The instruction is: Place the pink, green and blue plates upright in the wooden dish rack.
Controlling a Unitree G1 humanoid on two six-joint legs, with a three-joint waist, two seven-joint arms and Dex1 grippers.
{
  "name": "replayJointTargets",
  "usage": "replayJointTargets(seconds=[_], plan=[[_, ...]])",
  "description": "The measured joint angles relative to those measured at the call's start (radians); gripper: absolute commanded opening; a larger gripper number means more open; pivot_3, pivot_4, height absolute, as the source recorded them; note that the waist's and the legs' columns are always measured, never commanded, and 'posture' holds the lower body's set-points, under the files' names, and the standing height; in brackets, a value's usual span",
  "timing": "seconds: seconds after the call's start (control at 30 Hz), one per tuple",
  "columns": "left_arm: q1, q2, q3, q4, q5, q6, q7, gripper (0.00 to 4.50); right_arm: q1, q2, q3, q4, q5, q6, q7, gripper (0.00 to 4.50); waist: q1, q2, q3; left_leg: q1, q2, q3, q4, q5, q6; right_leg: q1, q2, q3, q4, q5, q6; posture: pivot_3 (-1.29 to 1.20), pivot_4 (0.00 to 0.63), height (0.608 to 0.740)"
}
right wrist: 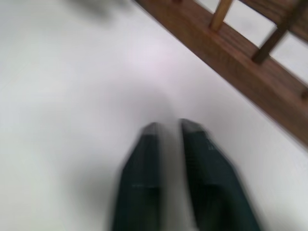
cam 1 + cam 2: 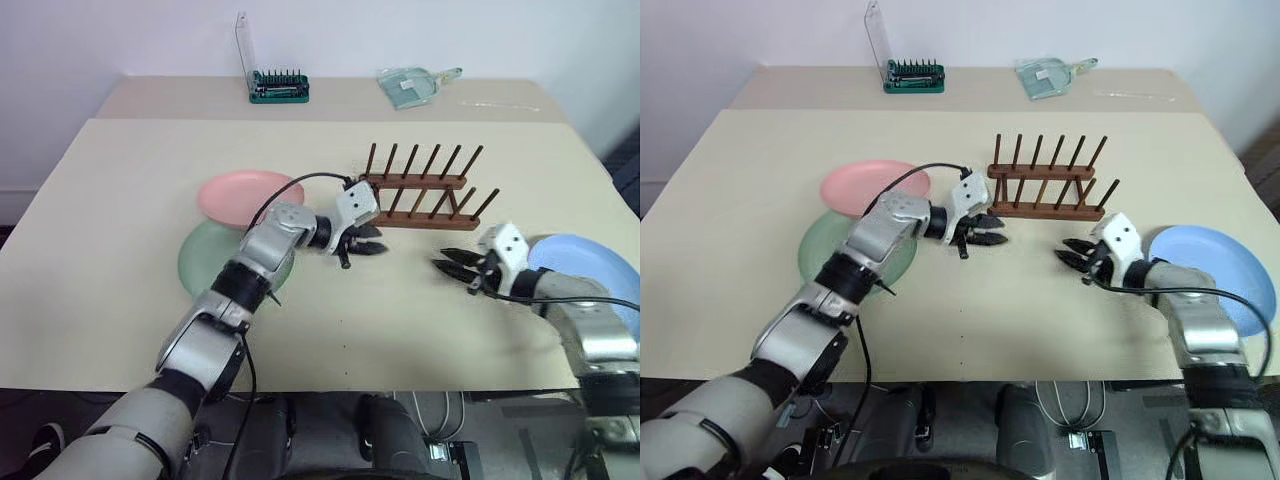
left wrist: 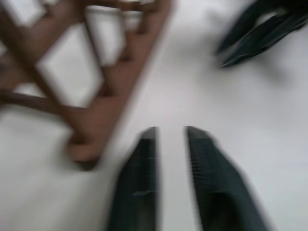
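Nothing in the wooden dish rack (image 2: 425,190) yet; all slots bare, rack standing at table centre-rear. Pink plate (image 2: 245,195) flat on table (image 2: 100,200), left of rack, its near edge overlapping green plate (image 2: 205,262) just in front (green partly under left forearm). Blue plate (image 2: 1225,265) flat at far right, beside right wrist.

Left gripper (image 2: 362,241) hovering just off rack's left end, pointing right; fingers (image 3: 144,163) parted by a narrow gap, gripping nothing. Right gripper (image 2: 457,266) in front of rack's right end, pointing left toward the other; fingers (image 1: 144,168) likewise slightly apart w/ bare table between, empty. Both apart from every plate.

Step in hand, by the look of it: picking first plate, none grasped so far.

For doing it well:
- Blue plate nearest right gripper, so probably start there; open wider before approach.
- Flat plate on flat table = hard pinch. Come in low at rim, one finger under the lip, other on top.
- Pink before green on left side (pink lies on top, so less dragging).
- Tilt plate to vertical before reaching rack, lower between two peg pairs, rim seated on both rails.
- Light rack, may slide if bumped; free gripper could steady it.
- Release only once plate leans on pegs.

Rear of table: green screwdriver-bit case (image 2: 279,87), clear plastic dustpan (image 2: 412,84), both well away, no obstacle.
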Motion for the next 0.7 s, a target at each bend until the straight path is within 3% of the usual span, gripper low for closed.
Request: replayJointTargets(seconds=[0.1,0.13,0.17,0.33,0.43,0.57,0.7], plan=[[0.008,0.087,0.04,-0.237,-0.133,0.199,-0.074,4.32,0.023,-0.036,-0.11,-0.172,0.184,0.15,0.027,3.78,-0.002,0.0,0.0,0.001,0.0,-0.001,0.0,0.0,0.0,0.0,0.0,0.0,0.0,0.0,0.0,0.0,0.15,0.724],[-0.01,0.132,0.055,-0.292,-0.155,0.235,-0.085,4.5,0.023,-0.043,-0.133,-0.22,0.232,0.185,0.029,4.31,-0.003,0.0,0.0,0.001,0.0,-0.001,0.0,0.0,0.0,0.001,0.0,0.0,0.001,0.0,0.0,0.0,0.15,0.724],[-0.033,0.173,0.081,-0.322,-0.171,0.259,-0.091,4.5,0.021,-0.048,-0.15,-0.249,0.267,0.208,0.03,4.42,-0.002,0.0,0.0,0.002,0.0,-0.002,0.0,0.0,0.0,0.002,0.0,0.0,0.001,0.0,0.0,0.0,0.15,0.724],[-0.142,0.372,0.231,-0.339,-0.243,0.322,-0.112,4.5,-0.003,-0.049,-0.19,-0.269,0.394,0.284,0.047,4.42,0.002,0.0,0.0,0.002,0.0,-0.001,0.0,0.0,0.001,0.002,0.0,0.0,0.0,0.0,0.0,0.0,0.15,0.724],[-0.129,0.503,0.2,-0.311,-0.211,0.263,-0.167,4.5,-0.027,-0.048,-0.204,-0.275,0.466,0.296,0.081,4.42,0.002,0.0,0.0,0.002,0.0,0.0,0.0,0.0,0.001,0.002,0.0,0.0,0.0,0.0,0.0,0.0,0.15,0.724],[-0.072,0.752,0.195,-0.139,-0.097,0.101,-0.221,4.5,-0.063,-0.04,-0.227,-0.28,0.529,0.286,0.121,4.42,-0.011,0.0,0.0,0.002,0.001,0.0,-0.002,-0.001,0.001,0.0,0.001,0.0,0.0,-0.001,-0.001,0.0,0.15,0.724],[-0.041,0.818,0.192,-0.069,-0.047,-0.058,-0.292,4.5,-0.101,-0.009,-0.164,-0.272,0.511,0.262,0.121,4.42,0.007,-0.001,0.001,0.0,0.0,0.0,0.0,-0.001,0.001,0.0,0.0,0.0,0.0,-0.001,-0.001,0.0,0.15,0.724]])
